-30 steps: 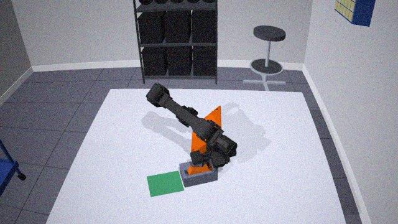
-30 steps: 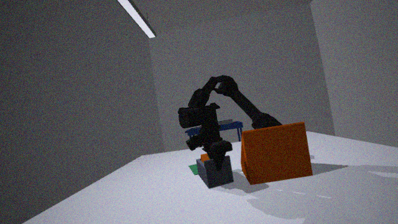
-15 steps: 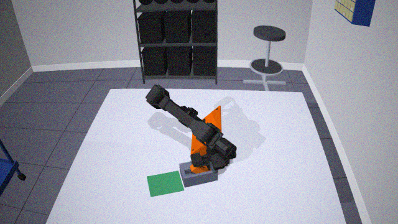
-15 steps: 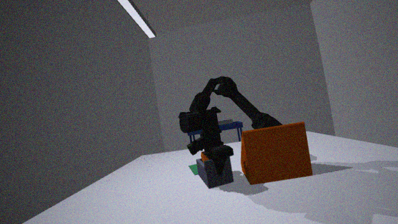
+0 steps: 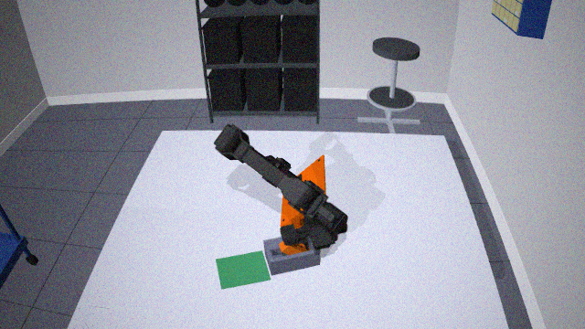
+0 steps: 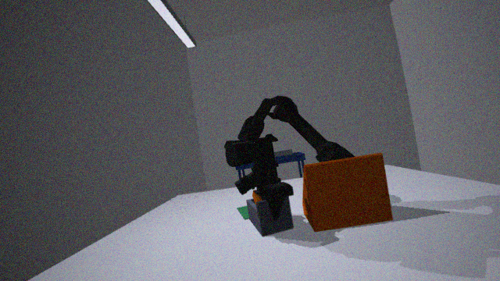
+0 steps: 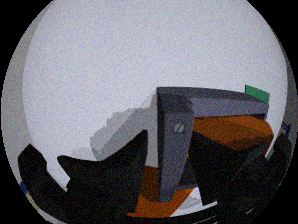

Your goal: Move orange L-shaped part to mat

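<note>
The orange part point(image 5: 287, 249) point(image 6: 256, 197) point(image 7: 225, 128) is tilted in the grey tray point(image 5: 296, 266) point(image 6: 258, 219) point(image 7: 174, 152). Its end toward the green mat point(image 5: 243, 270) point(image 6: 244, 212) point(image 7: 257, 94) stands raised above the rim; its other end is hidden by the gripper. My gripper point(image 6: 276, 211) point(image 7: 166, 133) is part open and points down at the tray end away from the mat. In the wrist view that end wall shows between the two fingers, and the right finger covers part of the orange part. Nothing is pinched; fingertip contact is hidden.
The orange wedge-shaped block point(image 5: 315, 175) point(image 6: 348, 193) stands behind the tray, near the arm's base. The mat lies flat beside the tray on the white table point(image 5: 160, 256). A shelf point(image 5: 262, 66) and a stool point(image 5: 395, 49) stand beyond the table.
</note>
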### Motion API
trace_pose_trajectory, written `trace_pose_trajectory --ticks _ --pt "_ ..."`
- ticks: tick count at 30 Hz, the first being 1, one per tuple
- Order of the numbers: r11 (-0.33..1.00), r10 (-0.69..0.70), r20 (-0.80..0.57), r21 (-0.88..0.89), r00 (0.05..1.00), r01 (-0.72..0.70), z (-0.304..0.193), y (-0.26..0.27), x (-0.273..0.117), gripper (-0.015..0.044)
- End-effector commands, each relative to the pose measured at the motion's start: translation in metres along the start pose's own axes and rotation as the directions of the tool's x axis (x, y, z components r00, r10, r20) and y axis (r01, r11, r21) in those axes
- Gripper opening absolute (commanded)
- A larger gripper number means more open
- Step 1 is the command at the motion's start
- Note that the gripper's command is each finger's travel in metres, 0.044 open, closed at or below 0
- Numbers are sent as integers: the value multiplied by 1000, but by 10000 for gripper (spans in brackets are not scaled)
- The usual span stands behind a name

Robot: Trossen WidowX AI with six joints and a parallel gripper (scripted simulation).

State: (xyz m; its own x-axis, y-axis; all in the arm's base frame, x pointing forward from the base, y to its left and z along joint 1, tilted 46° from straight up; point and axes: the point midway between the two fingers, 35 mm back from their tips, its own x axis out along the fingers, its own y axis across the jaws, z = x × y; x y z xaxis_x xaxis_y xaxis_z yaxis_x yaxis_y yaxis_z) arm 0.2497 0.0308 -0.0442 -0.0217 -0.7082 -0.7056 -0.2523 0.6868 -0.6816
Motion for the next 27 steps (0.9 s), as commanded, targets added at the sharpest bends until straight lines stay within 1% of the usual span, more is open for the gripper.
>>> trace_pose_trajectory --ticks 1,13,16,21,22,27 --pt "1000 0 0 0 1000 0 0 0 0 180" --pt "1000 -6 -3 -2 1000 6 0 10 -15 180" --pt "1000 -4 -2 -2 1000 4 3 9 -35 180" --pt "1000 -3 -3 -3 1000 3 2 1 -98 180" --pt "1000 -3 -4 -3 1000 3 1 0 -106 180" --pt "1000 -3 -4 -3 1000 3 0 -1 -108 180"
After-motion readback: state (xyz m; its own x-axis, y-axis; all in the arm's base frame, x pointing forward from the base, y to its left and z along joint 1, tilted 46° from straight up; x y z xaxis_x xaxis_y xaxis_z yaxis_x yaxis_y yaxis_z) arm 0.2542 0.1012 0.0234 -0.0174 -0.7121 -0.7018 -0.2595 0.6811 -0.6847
